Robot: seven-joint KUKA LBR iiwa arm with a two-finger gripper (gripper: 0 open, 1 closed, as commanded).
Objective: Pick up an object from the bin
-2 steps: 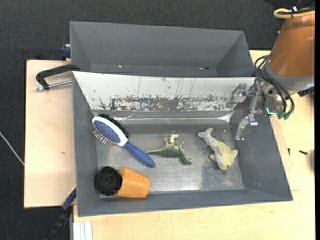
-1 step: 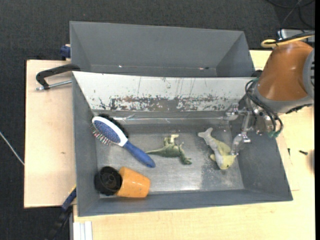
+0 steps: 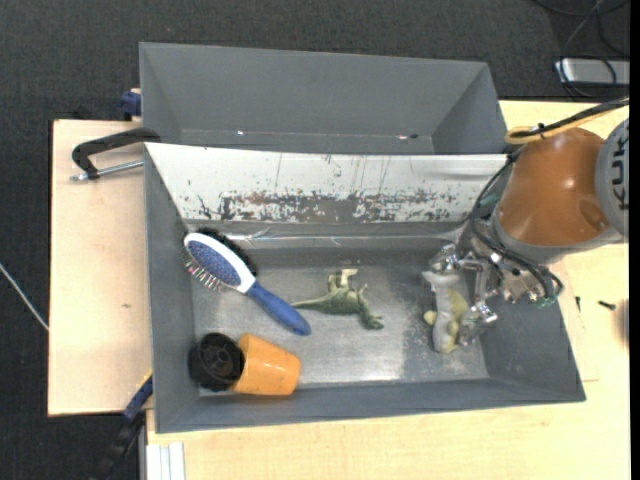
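My gripper [image 3: 463, 293] hangs low over the right side of the bin floor, close to the right wall. Directly under and partly behind it lies a small pale yellowish-white thing [image 3: 446, 330], lumpy in shape and partly covered by the gripper's metal parts. Whether the gripper touches it I cannot tell. A green toy dinosaur [image 3: 346, 301] lies on the floor in the middle of the bin, well to the gripper's left.
A blue hairbrush [image 3: 237, 278] with a white-rimmed blue bristle pad lies at an angle on the left. An orange cup-like thing with a black end [image 3: 246, 364] lies on its side in the front left corner. The arm's orange cover hangs over the bin's right rim.
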